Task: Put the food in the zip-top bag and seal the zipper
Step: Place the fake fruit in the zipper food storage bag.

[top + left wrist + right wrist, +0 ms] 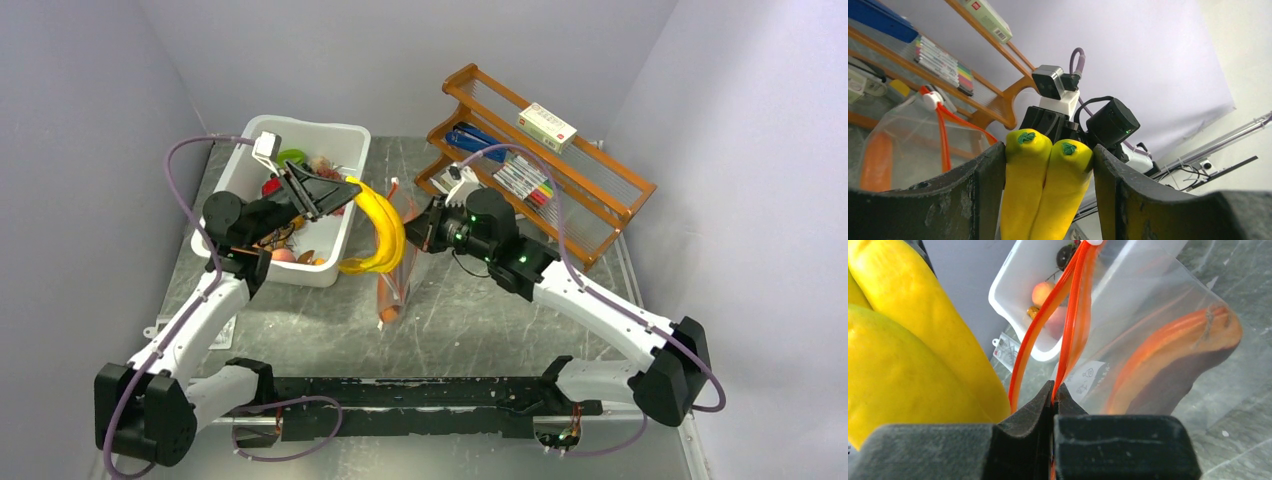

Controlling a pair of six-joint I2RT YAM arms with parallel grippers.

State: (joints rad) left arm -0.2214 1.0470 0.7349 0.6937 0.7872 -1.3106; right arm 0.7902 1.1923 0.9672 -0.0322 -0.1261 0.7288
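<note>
- Yellow plastic banana bunch [385, 230] hangs in the air, clamped at its sides by the closed fingers of the left gripper [1048, 200]. In the left wrist view its green-tipped ends point toward the right arm.
- Just to its right, nearly touching in the top view, hangs the clear plastic zip-top bag [395, 285], with its lower end down on the grey table [480, 320].
- The right gripper [1054, 392] is pinched together on the orange-red zipper strip [1075, 315] at one end of the bag's mouth. A small white slider tab [930, 100] sits at the other end.
- The two halves of the strip bow apart into a narrow slit. How wide it gapes cannot be told from these views.
- The relation that matters: the bunch's long, curved axis lies alongside the bag, broadside to the mouth rather than end-on. The left arm carries the bunch and the right arm only holds the bag. In my judgement the next move calls for the left arm to turn one end of the bunch into the slit.
- The bag already holds a dark red-brown orange-rimmed slab [1173, 360], lying low against the far wall of the plastic.
- A white plastic tub [320, 124] behind the left gripper holds more food: a pale orange round fruit [1040, 292] and dark grapes [1066, 255]. The rest is too small to name.
</note>
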